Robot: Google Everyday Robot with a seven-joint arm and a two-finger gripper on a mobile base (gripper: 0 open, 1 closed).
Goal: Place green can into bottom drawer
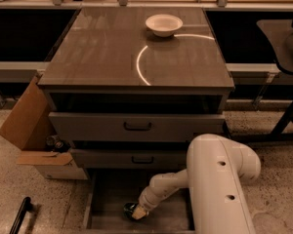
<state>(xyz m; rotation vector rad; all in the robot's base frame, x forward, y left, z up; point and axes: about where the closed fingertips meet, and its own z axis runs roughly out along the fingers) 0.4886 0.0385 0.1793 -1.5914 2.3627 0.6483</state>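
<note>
So the arm (219,179) is reaching in from the lower right, and its fat white upper section is blocking most of the right side of the bottom drawer (110,196), which is sticking out under the front edge of the desk (102,57). The near end of that drawer is getting cut off by the bottom of the frame, so only the flat floor and the low left wall are really showing. The gripper (138,213) is sitting low inside the drawer, a bit left of the middle of the desk's front edge, right up against the green can (130,209). The can is lying on the drawer floor at the gripper's tip, and it's mostly a dark greenish blob down there in the shadow. I honestly can't tell whether the gripper is clamping it or just touching it. Above the open drawer, two grey drawer fronts (136,126) with dark handles are sitting closed. A white bowl (163,24) is resting near the desk's back edge, toward the right back corner, with a bright curved streak of light (139,67) glaring across the top in front of it. A cardboard box (24,126) is leaning by the desk's left front corner, and whatever's inside it is too dark to make out.
</note>
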